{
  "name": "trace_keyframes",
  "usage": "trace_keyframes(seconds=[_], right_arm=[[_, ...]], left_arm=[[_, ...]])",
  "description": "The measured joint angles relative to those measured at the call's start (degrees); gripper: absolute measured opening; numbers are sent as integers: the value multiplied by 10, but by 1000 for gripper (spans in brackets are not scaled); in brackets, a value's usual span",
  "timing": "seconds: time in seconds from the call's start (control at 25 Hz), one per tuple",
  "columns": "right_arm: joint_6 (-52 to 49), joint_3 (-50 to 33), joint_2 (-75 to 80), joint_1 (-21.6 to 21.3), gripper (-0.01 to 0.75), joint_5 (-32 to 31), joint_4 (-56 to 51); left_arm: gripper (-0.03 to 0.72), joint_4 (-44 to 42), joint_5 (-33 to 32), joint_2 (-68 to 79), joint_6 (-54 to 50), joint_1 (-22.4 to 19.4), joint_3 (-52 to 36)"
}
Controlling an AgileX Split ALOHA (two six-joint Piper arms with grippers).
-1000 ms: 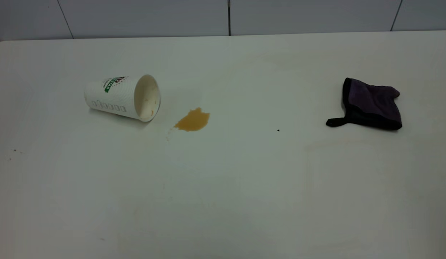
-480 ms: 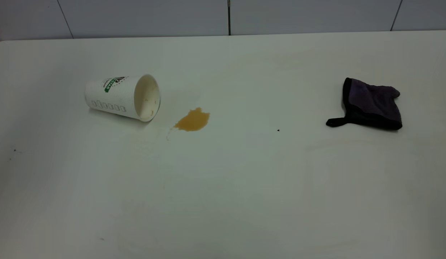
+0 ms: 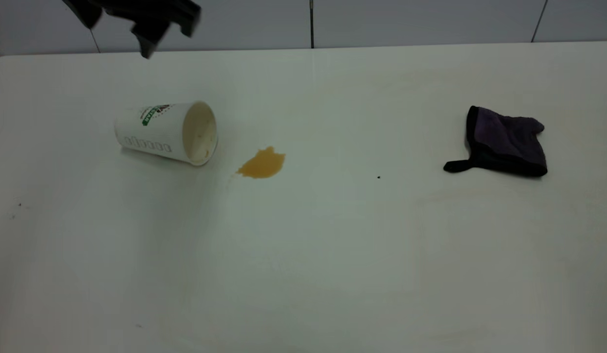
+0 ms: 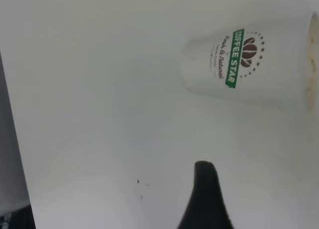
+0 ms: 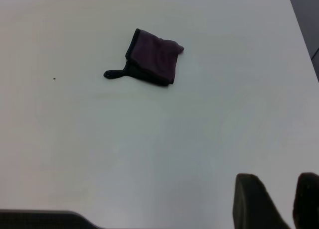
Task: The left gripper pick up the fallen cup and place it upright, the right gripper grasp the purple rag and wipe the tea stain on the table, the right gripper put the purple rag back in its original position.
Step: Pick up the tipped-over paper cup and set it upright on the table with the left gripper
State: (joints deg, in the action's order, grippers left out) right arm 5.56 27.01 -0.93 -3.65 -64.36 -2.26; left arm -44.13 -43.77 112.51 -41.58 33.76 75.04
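The white paper cup (image 3: 166, 132) lies on its side on the table (image 3: 303, 255), mouth toward the amber tea stain (image 3: 262, 164) just to its right. It also shows in the left wrist view (image 4: 249, 64), green logo up. My left gripper (image 3: 136, 24) hangs high above the table, apart from the cup. Both of its fingers (image 4: 204, 199) show, wide apart, with nothing held. The purple rag (image 3: 506, 142) lies at the right, also in the right wrist view (image 5: 154, 62). My right gripper (image 5: 286, 189) stays far back from it, jaws a narrow gap apart, empty.
A tiny black speck (image 3: 378, 177) lies between stain and rag. A grey tiled wall (image 3: 430, 22) runs behind the table's back edge. A few dark specks (image 3: 19, 205) lie at the left.
The left gripper has come into the exterior view at the top left, high above the table. Cup, stain and rag have not moved.
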Motion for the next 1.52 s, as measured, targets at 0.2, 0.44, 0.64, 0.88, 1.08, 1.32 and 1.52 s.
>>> trace_keyframes(seconds=[0.2, 0.44, 0.64, 0.88, 1.08, 1.32, 1.52], right_arm=[[0, 0, 0, 0, 238, 0, 0], [0, 0, 0, 0, 238, 0, 0], [0, 0, 0, 0, 238, 0, 0], [0, 0, 0, 0, 238, 0, 0], [0, 0, 0, 0, 238, 0, -2], [0, 0, 0, 0, 238, 0, -2], [0, 0, 0, 0, 238, 0, -2]], left_arm=[[618, -37, 3, 102, -33, 20, 52], [612, -85, 8, 197, -65, 21, 92], [596, -158, 12, 239, -126, 21, 113], [591, -211, 24, 268, -164, 6, 124], [589, -216, 43, 277, -169, -29, 125], [475, -225, 60, 297, -169, -40, 127], [161, -256, 35, 293, -155, -46, 130]])
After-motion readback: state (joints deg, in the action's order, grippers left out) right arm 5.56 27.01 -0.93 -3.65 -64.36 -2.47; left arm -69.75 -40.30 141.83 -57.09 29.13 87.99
